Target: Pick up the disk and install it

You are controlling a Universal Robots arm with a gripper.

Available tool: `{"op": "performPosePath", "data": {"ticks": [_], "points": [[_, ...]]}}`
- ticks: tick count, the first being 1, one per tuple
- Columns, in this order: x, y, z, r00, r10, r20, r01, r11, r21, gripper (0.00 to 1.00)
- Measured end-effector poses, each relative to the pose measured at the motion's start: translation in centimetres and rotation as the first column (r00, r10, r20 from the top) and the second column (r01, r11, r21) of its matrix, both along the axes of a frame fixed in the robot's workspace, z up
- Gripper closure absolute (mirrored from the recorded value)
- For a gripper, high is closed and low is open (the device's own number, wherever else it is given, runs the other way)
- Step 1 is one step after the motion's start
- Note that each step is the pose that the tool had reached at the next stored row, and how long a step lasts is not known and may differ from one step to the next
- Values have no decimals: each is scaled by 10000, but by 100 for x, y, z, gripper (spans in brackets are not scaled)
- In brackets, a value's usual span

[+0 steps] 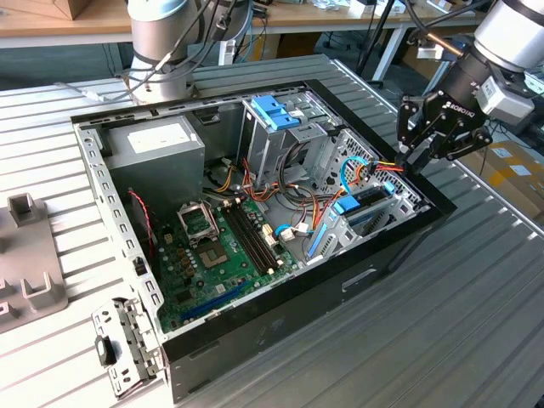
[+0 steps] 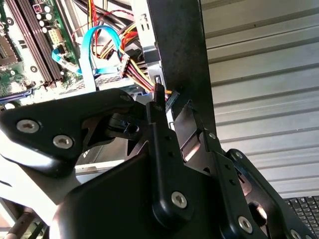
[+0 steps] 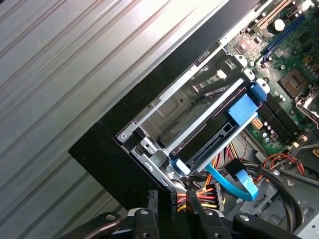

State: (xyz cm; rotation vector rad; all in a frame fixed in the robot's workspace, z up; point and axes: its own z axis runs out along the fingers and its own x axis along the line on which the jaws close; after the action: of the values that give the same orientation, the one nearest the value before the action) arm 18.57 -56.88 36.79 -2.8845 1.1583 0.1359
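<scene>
- Already, by the look of it, the install step is in hand rather than the pick-up; the disk (image 1: 367,206) lies inside the open computer case (image 1: 280,323), low in the bay at the corner on the exterior view's right, its blue carrier frame showing beside the motherboard (image 1: 223,246).
- From the first wrist view the disk (image 3: 219,130) sits slotted in its metal bay, the blue frame running along it; whether it is fully home I cannot tell.
- Up above that corner hangs the tool (image 1: 418,158), near the bundle of orange and red cables (image 1: 384,167) and the case's black rim; it is apart from the disk.
- Its fingers (image 2: 158,107) stand close together in the second wrist view, with only a narrow gap and nothing gripped between them; I judge it part open and empty.
- The blue bracket (image 1: 277,111) on top of the drive cage stands well apart, further back in the case.
- As a judgement: what remains calls for care at the cable end, since the wires crowd the corner where the fingertips hover; the ribbed worktop (image 1: 476,280) around the case carries nothing that bears on this.
</scene>
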Motion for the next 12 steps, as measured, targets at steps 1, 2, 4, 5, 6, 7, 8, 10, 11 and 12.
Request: {"op": "performPosePath", "data": {"ticks": [1,2,4,5,6,7,8,10,11,12], "points": [[7,2,-4,10000,0,0,0,10000,-2,64],[9,2,-7,10000,0,0,0,10000,-3,64],[9,0,-14,10000,-1,0,1,10000,-2,64],[10,-1,-17,10000,-1,0,1,10000,-3,64],[10,-1,-19,10000,0,0,0,10000,-4,64],[10,-1,-23,10000,1,0,-1,10000,-2,64],[10,-2,-26,10000,1,0,-1,10000,-2,64],[10,-5,-33,10000,2,0,-2,10000,-1,64],[11,-10,-40,10000,2,0,-2,10000,-3,64],[10,-15,-48,10000,2,0,-2,10000,-1,64]]}}
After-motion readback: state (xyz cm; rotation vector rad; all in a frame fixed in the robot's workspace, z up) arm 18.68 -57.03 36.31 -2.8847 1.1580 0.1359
